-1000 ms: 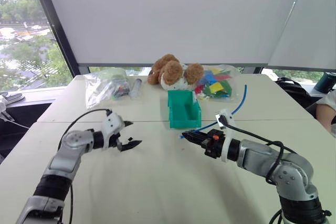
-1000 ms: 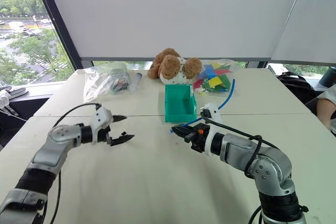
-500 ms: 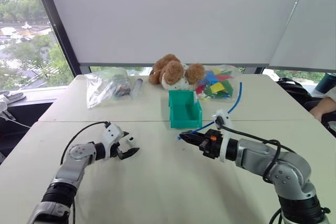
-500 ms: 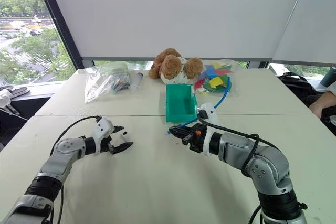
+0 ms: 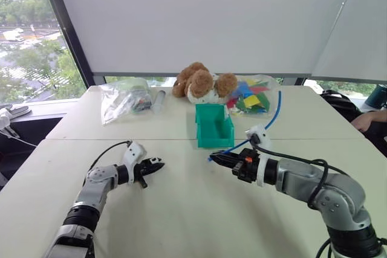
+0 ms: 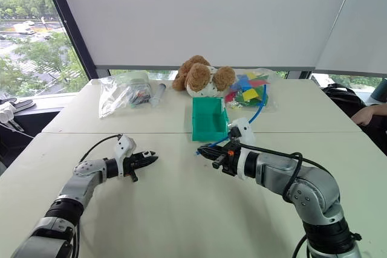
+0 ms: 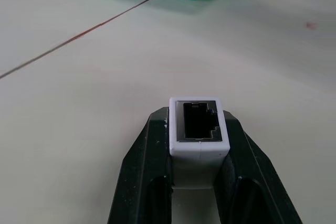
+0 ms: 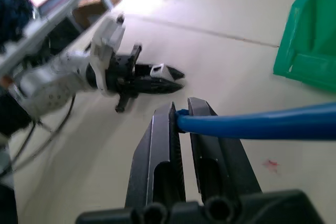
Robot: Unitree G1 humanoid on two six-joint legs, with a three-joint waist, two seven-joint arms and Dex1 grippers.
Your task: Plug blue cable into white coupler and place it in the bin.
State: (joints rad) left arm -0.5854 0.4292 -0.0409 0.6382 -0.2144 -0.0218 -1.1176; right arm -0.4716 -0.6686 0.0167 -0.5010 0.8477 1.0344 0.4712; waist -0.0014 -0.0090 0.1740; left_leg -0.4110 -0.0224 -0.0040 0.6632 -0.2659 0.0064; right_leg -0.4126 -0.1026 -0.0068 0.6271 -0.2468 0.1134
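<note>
The left gripper [image 7: 198, 145] clamps the tiny white boxy plastic coupler [image 7: 199, 127] between its black fingers, low over the near left part of the pale table [image 5: 181, 209]. The left wrist view shows the coupler's dark open socket facing outward, which the head views cannot resolve. The right gripper [image 8: 181, 116] is pinched shut on the thin bright blue cable [image 8: 262, 124], just in front of the small teal-green plastic bin [image 5: 213, 125] at the table's middle; the cable arcs up past the bin's right side. The plug end cannot be made out. At the far edge lie a brown teddy bear [image 5: 201, 83] and clear plastic bags [image 5: 124, 98]. No writing is legible
</note>
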